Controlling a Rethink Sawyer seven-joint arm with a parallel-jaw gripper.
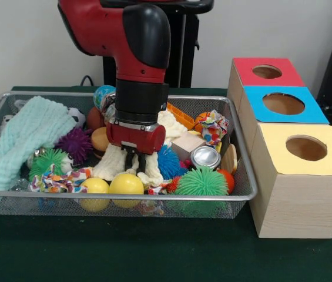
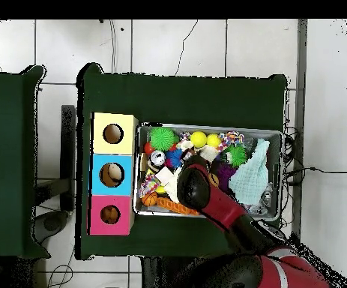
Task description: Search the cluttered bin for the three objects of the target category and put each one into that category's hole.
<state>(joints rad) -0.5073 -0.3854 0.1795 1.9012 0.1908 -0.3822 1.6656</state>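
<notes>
Bin front: green spiky ball and two yellow balls lie against the near rim of the wire bin; a patterned rag sits to their left.
Bin middle: gripper is down among the clutter, fingers reaching onto a cream plush toy. Whether the fingers are closed on it or merely touching, I cannot tell.
Bin sides: mint cloth covers the left end; a can and a wood block lie right of the arm.
Bin rear: purple spiky ball, an orange piece and other toys, part hidden by the arm.
Boxes: yellow, blue and red boxes stand beside the bin's right end, near to far, each with one hole on top.
Target category: not shown; the three items cannot be named.
Step judged: searching or attempting a first pick at bin centre.
Next move: needs a firm hold on one item, a straight lift clear of the rim, then travel to the matching hole.
</notes>
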